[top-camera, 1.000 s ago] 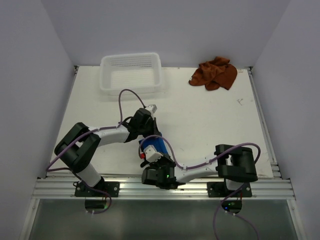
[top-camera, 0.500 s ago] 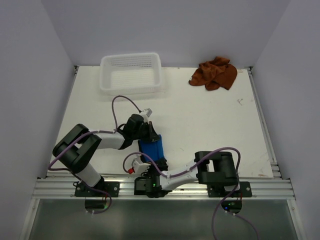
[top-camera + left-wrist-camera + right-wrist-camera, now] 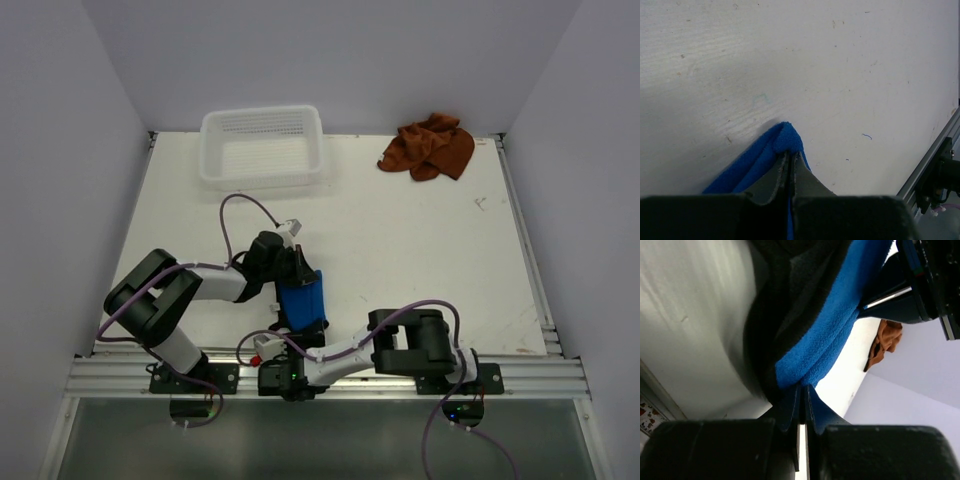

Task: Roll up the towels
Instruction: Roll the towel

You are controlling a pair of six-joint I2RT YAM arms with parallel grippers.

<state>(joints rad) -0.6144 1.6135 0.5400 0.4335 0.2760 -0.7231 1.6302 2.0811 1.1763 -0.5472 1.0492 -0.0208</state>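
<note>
Since a second ago the right arm has drawn back toward the near edge of the white, faintly scuffed counter (image 3: 420,250). Its elbow has folded further left, and its wrist now sits low against the ribbed aluminium rail (image 3: 560,372). The bright blue towel (image 3: 302,303) is still stretched in a strip between the two wrists. It runs from the left claw (image 3: 789,157) at its far end to the right claw (image 3: 803,390) at its near end. The left arm has shifted a little to the left and nearer.

The crumpled rust-brown towel (image 3: 430,146) has not moved from the far right of the counter. The white plastic mesh basket (image 3: 262,172) also stays where it was at the far left.

The left claw is clenched. In its wrist view the dark fingers meet with a peak of the blue towel's nubby pile pinched between the tips, and the cloth trails back beneath them, just above the counter.

The right claw is clenched as well. Its wrist view shows the fingers pressed together on a folded edge of the same towel, and thick fleecy layers curve away from the pinch in a soft band. Beyond that band, dark arm parts and a slip of the rust-brown cloth are in sight.
</note>
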